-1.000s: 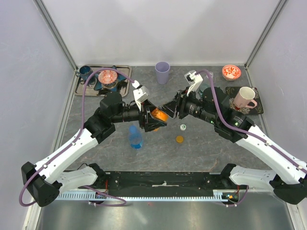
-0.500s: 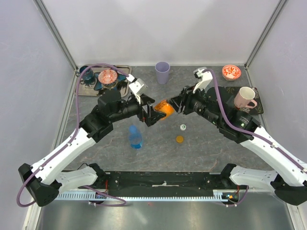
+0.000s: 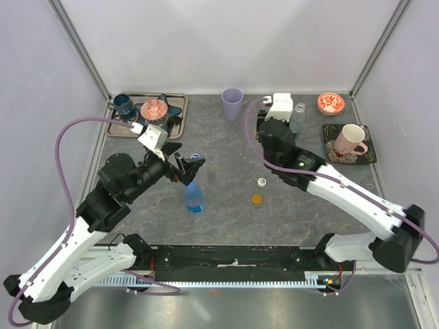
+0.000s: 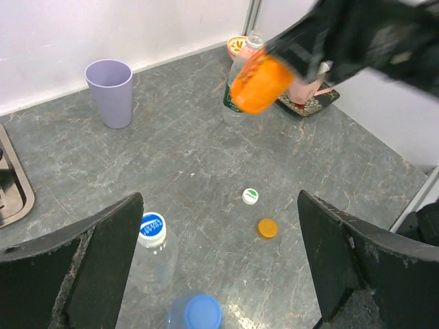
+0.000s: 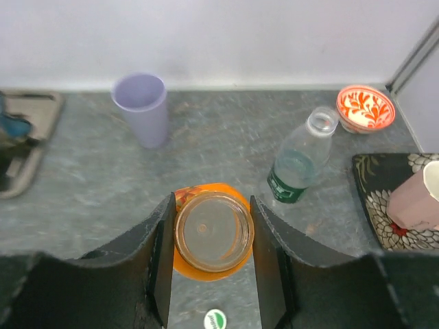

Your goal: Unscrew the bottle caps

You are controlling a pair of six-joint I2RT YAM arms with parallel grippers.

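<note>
The right gripper [image 5: 211, 218] is clamped on the orange bottle [image 5: 211, 240] and holds it in the air on the near side of the lilac cup [image 5: 140, 108], with the bottle's mouth uncapped. The left gripper [image 4: 219, 219] is spread wide and holds nothing, near and left of the cup. 2 caps lie apart on the table [image 4: 192, 157], near and right of the cup: the orange cap [image 4: 267, 228] and the white-and-green cap [image 4: 250, 196]. The blue bottle [image 4: 195, 312] and the clear capped bottle [image 4: 151, 257] stand near and left of the cup. The green-label bottle [image 5: 296, 161] stands open to the cup's right.
</note>
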